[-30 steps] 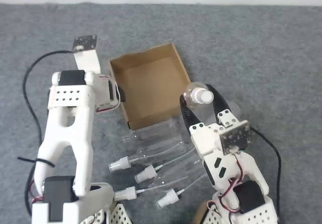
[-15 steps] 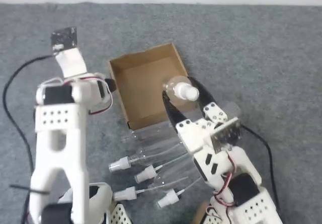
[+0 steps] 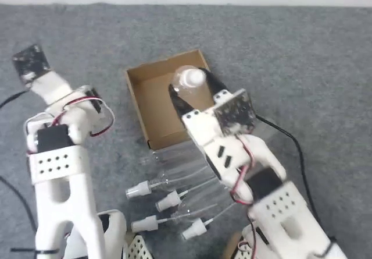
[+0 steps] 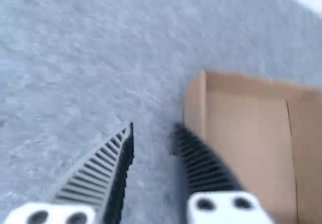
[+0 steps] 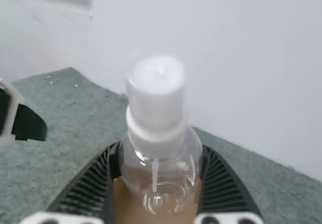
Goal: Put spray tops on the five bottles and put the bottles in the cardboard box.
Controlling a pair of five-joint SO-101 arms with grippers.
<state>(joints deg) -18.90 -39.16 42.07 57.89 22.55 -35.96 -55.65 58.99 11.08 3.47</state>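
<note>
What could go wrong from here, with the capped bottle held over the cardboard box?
1. The bottle sits in the right gripper over the cardboard box; released from there, it might topple or bounce out.
2. The nearly closed left gripper is close beside the box's outer wall, so a small swing could shove the box.
3. The loose spray tops lie beside the right arm and could get swept aside.

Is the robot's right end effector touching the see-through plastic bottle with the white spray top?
Touching. In the right wrist view, the right end effector has its black fingers pressed against both sides of the clear plastic bottle.
</note>
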